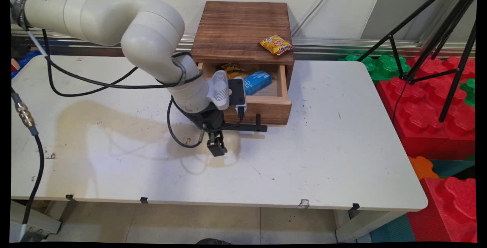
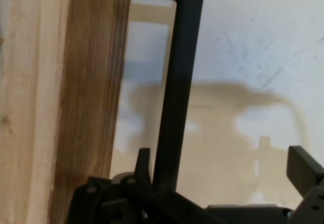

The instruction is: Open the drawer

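Gripper wide apart | black handle between | drawer open

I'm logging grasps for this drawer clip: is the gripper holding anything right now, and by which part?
Nothing is held. The gripper is open around the drawer's black handle bar; one finger sits beside it, the other stands well clear.

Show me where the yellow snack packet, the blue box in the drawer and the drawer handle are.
yellow snack packet (image 1: 277,45), main view, middle of the packet, on top of the wooden cabinet.
blue box (image 1: 258,81), main view, its top face, inside the open drawer.
drawer handle (image 2: 179,92), hand view, middle of the black bar.
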### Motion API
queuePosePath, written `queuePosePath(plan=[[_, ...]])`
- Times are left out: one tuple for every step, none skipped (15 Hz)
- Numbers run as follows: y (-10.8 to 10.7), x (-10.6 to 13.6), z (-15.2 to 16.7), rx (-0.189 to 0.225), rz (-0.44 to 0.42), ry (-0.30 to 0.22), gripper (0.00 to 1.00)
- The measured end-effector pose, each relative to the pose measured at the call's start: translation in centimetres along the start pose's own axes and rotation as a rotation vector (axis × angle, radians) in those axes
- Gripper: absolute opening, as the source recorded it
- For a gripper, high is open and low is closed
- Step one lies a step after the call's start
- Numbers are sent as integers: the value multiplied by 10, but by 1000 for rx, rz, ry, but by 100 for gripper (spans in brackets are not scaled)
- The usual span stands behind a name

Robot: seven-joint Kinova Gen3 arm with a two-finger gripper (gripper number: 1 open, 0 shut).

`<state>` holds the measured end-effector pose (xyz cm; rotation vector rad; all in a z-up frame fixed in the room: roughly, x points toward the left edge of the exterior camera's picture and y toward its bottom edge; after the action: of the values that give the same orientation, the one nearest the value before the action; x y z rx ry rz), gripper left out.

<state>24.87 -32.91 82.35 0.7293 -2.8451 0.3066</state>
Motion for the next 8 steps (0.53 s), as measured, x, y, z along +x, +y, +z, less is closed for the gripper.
queuePosePath(plan=[[2,-1,-1,-1,0,-1,100],[5,-1,-2,-2,1,-2,100],[8,-2,-4,-3,2,-3,100],[10,-3,-5,-4,2,-3,100],[12,-3,-6,-4,3,-3,100],[14,-3,-7,-5,3,-2,100],[16,-4,-8,-5,4,-2,100],[18,-4,-9,-6,5,-2,100]])
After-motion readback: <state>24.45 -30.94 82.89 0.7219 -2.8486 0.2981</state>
